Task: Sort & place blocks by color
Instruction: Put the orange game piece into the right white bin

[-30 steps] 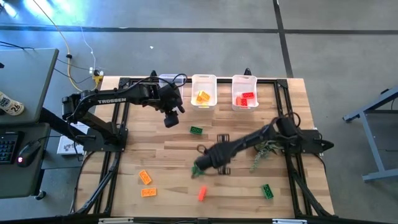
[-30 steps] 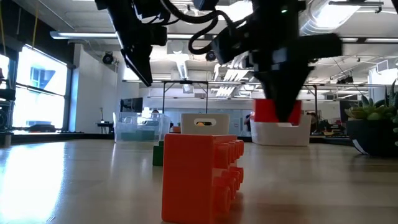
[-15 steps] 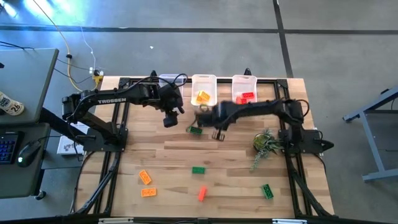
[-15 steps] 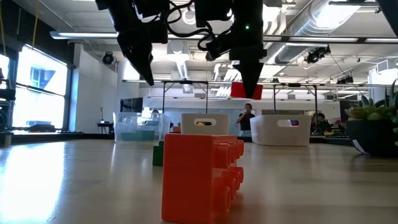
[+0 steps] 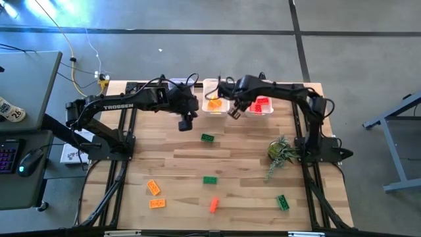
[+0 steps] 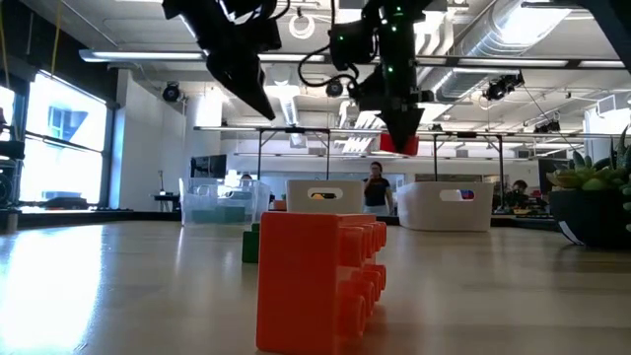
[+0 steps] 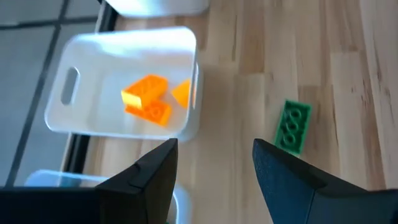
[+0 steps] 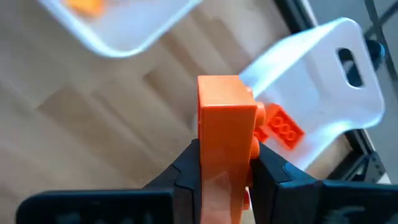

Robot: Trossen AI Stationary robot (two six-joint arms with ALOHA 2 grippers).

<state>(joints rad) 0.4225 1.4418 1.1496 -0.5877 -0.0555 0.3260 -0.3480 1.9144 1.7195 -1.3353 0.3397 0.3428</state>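
Reaching toward the far bins, right gripper [image 8: 225, 163] clamping a red-orange block [image 8: 226, 124].

Held block: your right claw [image 8: 225, 163] hides the lower end of the red-orange studded plastic brick [image 8: 227, 121].
Clear plastic bin [image 7: 93, 182]: cut off by your left wrist view's edge.

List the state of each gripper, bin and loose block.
Right gripper: shut on red-orange block, beside red bin.
Left gripper: open, empty.
Red bin: holds red blocks.
Orange bin: holds orange blocks.
Green blocks: loose on table.
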